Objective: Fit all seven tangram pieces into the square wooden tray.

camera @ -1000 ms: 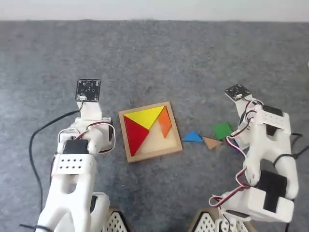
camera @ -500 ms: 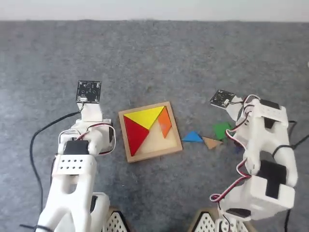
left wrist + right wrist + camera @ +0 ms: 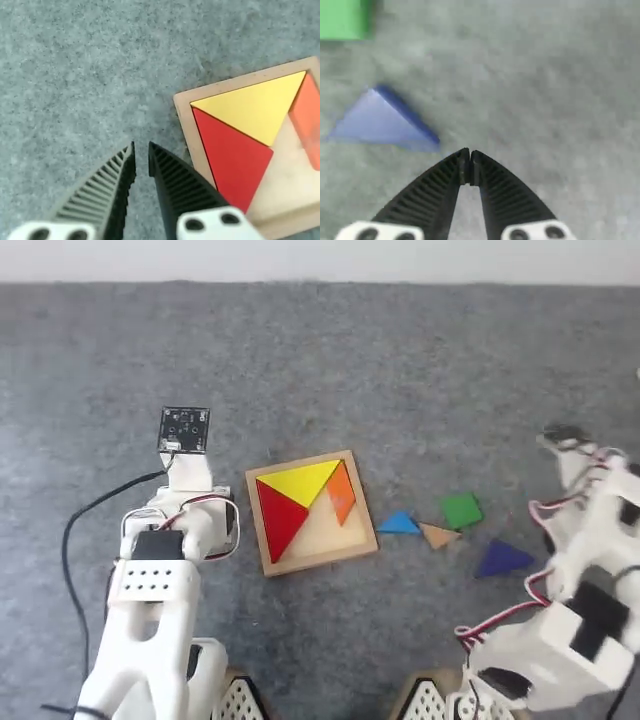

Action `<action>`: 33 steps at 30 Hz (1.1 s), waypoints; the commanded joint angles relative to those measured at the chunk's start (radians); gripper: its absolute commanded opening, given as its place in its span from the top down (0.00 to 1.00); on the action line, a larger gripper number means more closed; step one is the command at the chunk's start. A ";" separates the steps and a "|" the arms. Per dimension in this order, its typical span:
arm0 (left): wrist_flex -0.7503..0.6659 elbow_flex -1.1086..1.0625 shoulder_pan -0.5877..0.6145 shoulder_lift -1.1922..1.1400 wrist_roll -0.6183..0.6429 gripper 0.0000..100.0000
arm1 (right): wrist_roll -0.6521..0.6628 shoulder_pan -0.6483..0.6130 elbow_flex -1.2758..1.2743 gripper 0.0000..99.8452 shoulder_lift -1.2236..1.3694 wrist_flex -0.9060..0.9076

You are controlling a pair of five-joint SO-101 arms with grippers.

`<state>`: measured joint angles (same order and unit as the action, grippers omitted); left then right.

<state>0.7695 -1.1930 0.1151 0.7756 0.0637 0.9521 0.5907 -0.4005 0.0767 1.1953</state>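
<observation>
My right gripper is pressed together, holding nothing, and the dark blue triangle lies just beside its tips, so coming down like this I could push it away from the tray.

Grey carpet spreads throughout; a pale strip, perhaps wall, runs behind.

I'm seeing the parallelogram sitting in the tray's right side, the square lying on the carpet further right, and the medium triangle right of that, nearer the arms.
</observation>
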 commanded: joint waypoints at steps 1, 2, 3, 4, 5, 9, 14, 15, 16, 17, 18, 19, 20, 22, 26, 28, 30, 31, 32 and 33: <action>-0.012 0.015 0.000 0.020 -0.015 0.95 | 0.123 0.025 0.049 0.97 -0.081 0.056; -0.009 0.015 0.000 0.021 -0.015 0.95 | 0.203 0.010 0.038 0.96 -0.107 0.081; -0.008 0.015 0.000 0.021 -0.015 0.95 | 0.272 -0.008 0.028 0.93 -0.130 0.104; -0.006 0.015 0.000 0.023 -0.015 0.95 | 0.330 -0.028 0.012 0.88 -0.151 0.114; -0.006 0.015 0.000 0.023 -0.015 0.95 | 0.374 -0.050 -0.003 0.83 -0.171 0.117; -0.008 0.015 0.000 0.021 -0.015 0.95 | 0.540 -0.162 -0.101 0.63 -0.228 0.093; -0.008 0.013 0.000 0.021 -0.017 0.95 | 0.747 -0.275 -0.227 0.59 -0.272 0.085; -0.008 0.013 0.000 0.021 -0.017 0.95 | 0.776 -0.291 -0.244 0.59 -0.275 0.082; -0.008 0.013 0.000 0.021 -0.017 0.95 | 0.806 -0.302 -0.261 0.59 -0.277 0.074; -0.009 0.013 0.000 0.021 -0.017 0.95 | 0.841 -0.309 -0.279 0.59 -0.277 0.062; -0.009 0.013 0.000 0.021 -0.017 0.95 | 0.885 -0.311 -0.293 0.59 -0.274 0.053; -0.009 0.012 0.000 0.021 -0.017 0.95 | 0.927 -0.309 -0.305 0.59 -0.269 0.042; -0.009 0.012 0.000 0.021 -0.017 0.95 | 0.959 -0.308 -0.313 0.59 -0.265 0.031; -0.009 0.013 0.000 0.021 -0.017 0.95 | 0.970 -0.308 -0.318 0.59 -0.246 -0.004; -0.009 0.013 0.000 0.021 -0.017 0.95 | 0.967 -0.302 -0.318 0.59 -0.180 -0.093; -0.009 0.013 0.000 0.021 -0.017 0.95 | 0.959 -0.295 -0.315 0.59 -0.136 -0.111; -0.009 0.015 0.000 0.021 -0.017 0.95 | 0.885 -0.295 -0.305 0.59 -0.104 -0.131; -0.009 0.015 0.000 0.021 -0.017 0.95 | 0.836 -0.295 -0.299 0.59 -0.087 -0.142; -0.008 0.015 0.000 0.023 -0.017 0.95 | 0.796 -0.297 -0.290 0.59 -0.071 -0.153; -0.006 0.015 0.000 0.023 -0.017 0.95 | 0.767 -0.297 -0.282 0.59 -0.059 -0.156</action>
<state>0.7695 -1.1930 0.1151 0.7756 0.0637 1.8144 0.2946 -0.7227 0.0000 1.0679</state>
